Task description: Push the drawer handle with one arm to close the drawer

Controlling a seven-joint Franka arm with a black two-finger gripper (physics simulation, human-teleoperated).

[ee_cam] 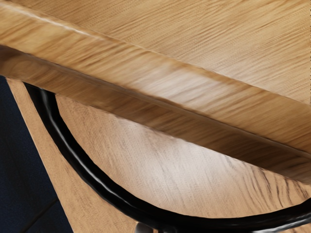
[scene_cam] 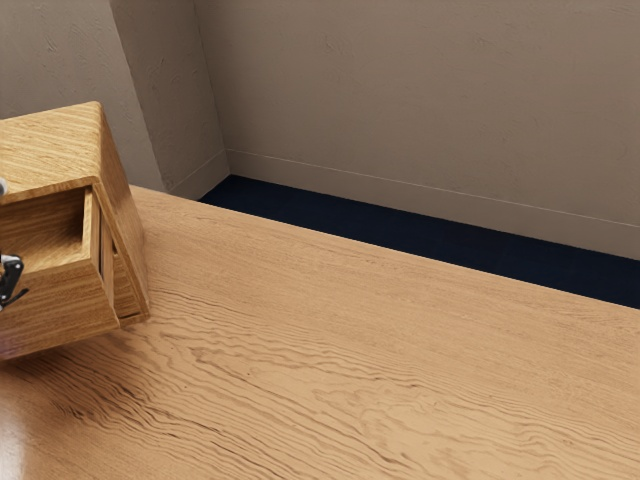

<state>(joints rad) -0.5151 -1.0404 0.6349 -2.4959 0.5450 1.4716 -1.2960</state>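
Exterior view. Wooden cabinet (scene_cam: 50, 140) at the exterior view's left edge, standing on the worktop (scene_cam: 350, 370), part of it cut off. Its drawer (scene_cam: 55, 305) is open: the front stands out from the cabinet, and a shadowed hollow shows behind the front's upper edge. Hand (scene_cam: 11, 280), black with some pale metal, just enters at the same edge, over the drawer front; most of it lies outside. Cannot tell how far open it is, nor whether it has hold of anything. Worktop grain wavy, with a bright patch at the near left corner. Beyond its far edge, dark blue floor (scene_cam: 300, 210), then a plain grey-brown wall (scene_cam: 400, 100) with a baseboard (scene_cam: 400, 198).

Wrist view. Thick wooden panel (ee_cam: 160, 82) runs slantwise, close to the camera, its underside in shade. Handle (ee_cam: 99, 186), a glossy black bow, curves out from beneath the panel, over the worktop. Small grey thing (ee_cam: 144, 228) by the bow's curve, mostly cut off; cannot tell what it is, or whether it touches the handle. Dark blue floor past the worktop's edge.
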